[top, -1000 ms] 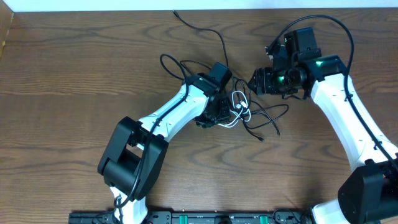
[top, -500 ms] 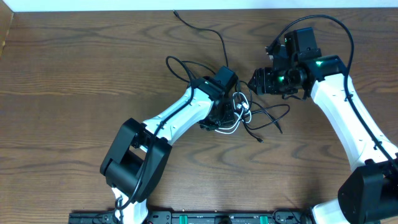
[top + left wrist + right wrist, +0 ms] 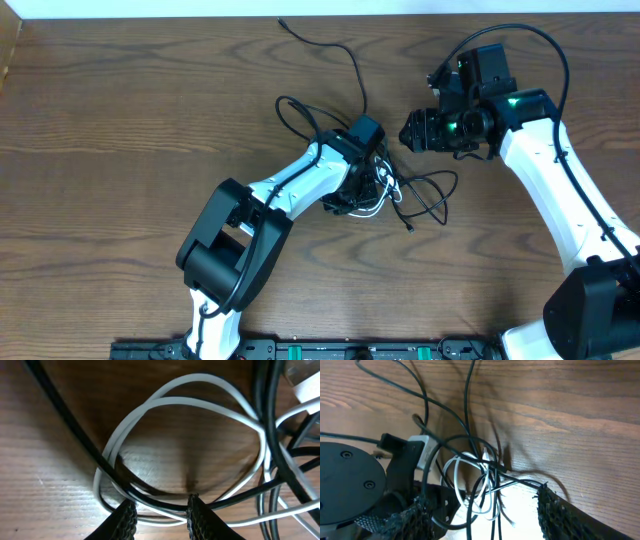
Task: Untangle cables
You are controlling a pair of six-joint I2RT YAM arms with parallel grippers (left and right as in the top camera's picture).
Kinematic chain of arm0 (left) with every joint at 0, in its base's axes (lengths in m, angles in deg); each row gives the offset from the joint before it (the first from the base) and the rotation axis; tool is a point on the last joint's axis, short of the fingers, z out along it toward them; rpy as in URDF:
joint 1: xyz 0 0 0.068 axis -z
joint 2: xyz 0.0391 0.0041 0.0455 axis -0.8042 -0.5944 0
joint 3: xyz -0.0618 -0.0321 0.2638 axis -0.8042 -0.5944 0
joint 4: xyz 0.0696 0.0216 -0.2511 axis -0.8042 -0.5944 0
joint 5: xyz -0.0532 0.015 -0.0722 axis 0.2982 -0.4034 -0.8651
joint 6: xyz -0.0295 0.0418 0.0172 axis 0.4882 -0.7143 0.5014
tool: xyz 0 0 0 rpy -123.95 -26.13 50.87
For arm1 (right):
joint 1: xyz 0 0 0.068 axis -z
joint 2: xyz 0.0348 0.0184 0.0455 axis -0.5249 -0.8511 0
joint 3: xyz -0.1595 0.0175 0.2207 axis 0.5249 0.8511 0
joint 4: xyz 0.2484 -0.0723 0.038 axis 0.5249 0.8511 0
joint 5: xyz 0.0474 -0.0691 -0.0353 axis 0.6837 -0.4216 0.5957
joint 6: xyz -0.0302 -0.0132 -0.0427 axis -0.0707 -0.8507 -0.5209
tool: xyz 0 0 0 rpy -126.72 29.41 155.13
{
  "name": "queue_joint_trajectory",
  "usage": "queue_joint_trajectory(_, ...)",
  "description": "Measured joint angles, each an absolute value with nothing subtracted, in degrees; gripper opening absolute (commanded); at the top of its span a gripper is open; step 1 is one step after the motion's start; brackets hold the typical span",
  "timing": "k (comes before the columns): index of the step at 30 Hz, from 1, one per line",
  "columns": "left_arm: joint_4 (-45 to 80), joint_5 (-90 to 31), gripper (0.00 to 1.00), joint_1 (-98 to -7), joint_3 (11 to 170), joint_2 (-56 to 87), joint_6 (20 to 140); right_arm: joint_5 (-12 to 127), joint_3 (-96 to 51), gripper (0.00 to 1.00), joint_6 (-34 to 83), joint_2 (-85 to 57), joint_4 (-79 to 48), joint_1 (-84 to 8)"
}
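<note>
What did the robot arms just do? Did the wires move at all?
The left gripper pushed to the right, deeper into the tangle of black cable and white cable. The black loop at the left of the tangle slid right along with it. The right gripper stayed where it was, open beside the tangle.

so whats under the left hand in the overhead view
White cable loops crossed by black cables, lying on the wood table. Overhead, the left hand covers most of them.
</note>
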State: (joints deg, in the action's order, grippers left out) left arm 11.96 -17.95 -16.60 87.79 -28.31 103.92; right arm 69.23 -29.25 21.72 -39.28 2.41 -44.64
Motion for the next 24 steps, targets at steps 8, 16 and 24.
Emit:
queue_joint_trajectory(8,13.8,-18.3,0.31,-16.6,87.8,-28.3,100.7,69.0,-29.2,0.68,21.7,-39.3,2.4,-44.6)
queue_joint_trajectory(16,16.3,-18.5,0.49,-17.4,87.8,-28.3,99.2,68.8,-29.2,0.68,21.7,-39.3,2.4,-44.6)
queue_joint_trajectory(24,17.3,-14.9,0.55,-19.2,87.8,-28.3,99.0,68.8,-29.2,0.68,21.7,-39.3,2.4,-44.6)
